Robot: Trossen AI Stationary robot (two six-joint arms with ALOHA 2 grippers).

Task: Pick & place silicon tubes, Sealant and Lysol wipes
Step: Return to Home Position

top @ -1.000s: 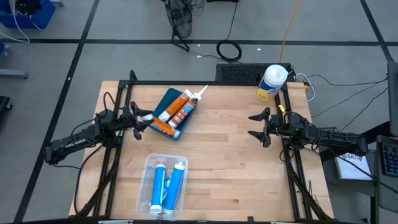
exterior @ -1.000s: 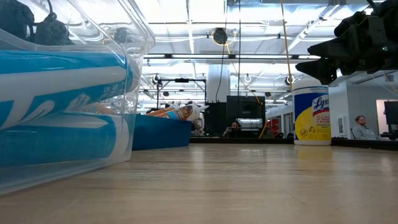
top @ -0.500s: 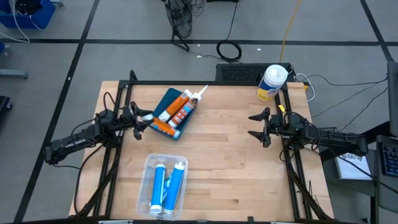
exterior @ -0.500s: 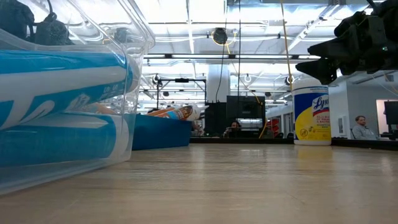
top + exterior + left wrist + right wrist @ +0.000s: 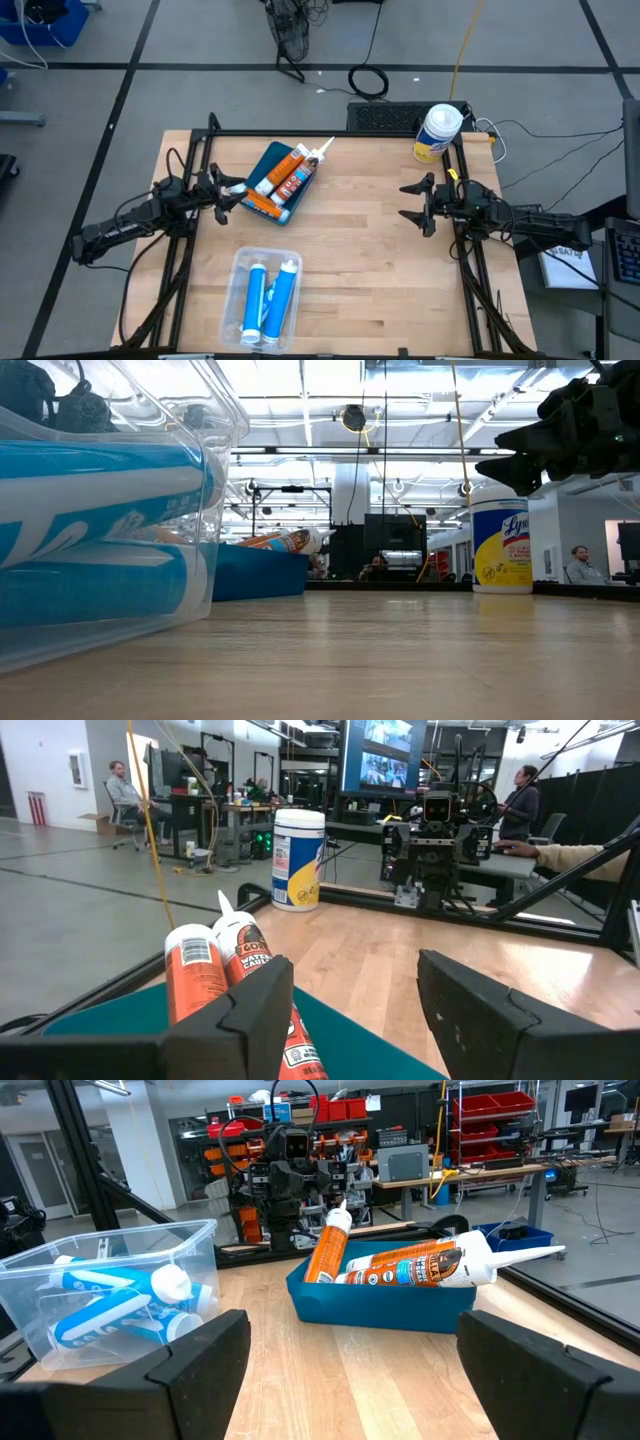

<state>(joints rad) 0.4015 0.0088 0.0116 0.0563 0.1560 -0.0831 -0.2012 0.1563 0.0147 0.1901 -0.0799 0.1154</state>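
Observation:
The Lysol wipes canister (image 5: 438, 132) stands upright at the table's far right corner; it also shows in the low view (image 5: 500, 546) and the left wrist view (image 5: 297, 858). Orange sealant tubes (image 5: 292, 176) lie in a blue tray (image 5: 276, 181). Blue silicone tubes (image 5: 268, 304) lie in a clear bin (image 5: 262, 299) near the front edge. My left gripper (image 5: 232, 193) is open beside the blue tray's left side. My right gripper (image 5: 415, 204) is open at the table's right, nearer than the canister.
A black frame rail (image 5: 330, 132) runs along the table's far edge and down both sides. Bare wood (image 5: 370, 270) lies between the bins and my right gripper. People sit in the room beyond the table (image 5: 125, 792).

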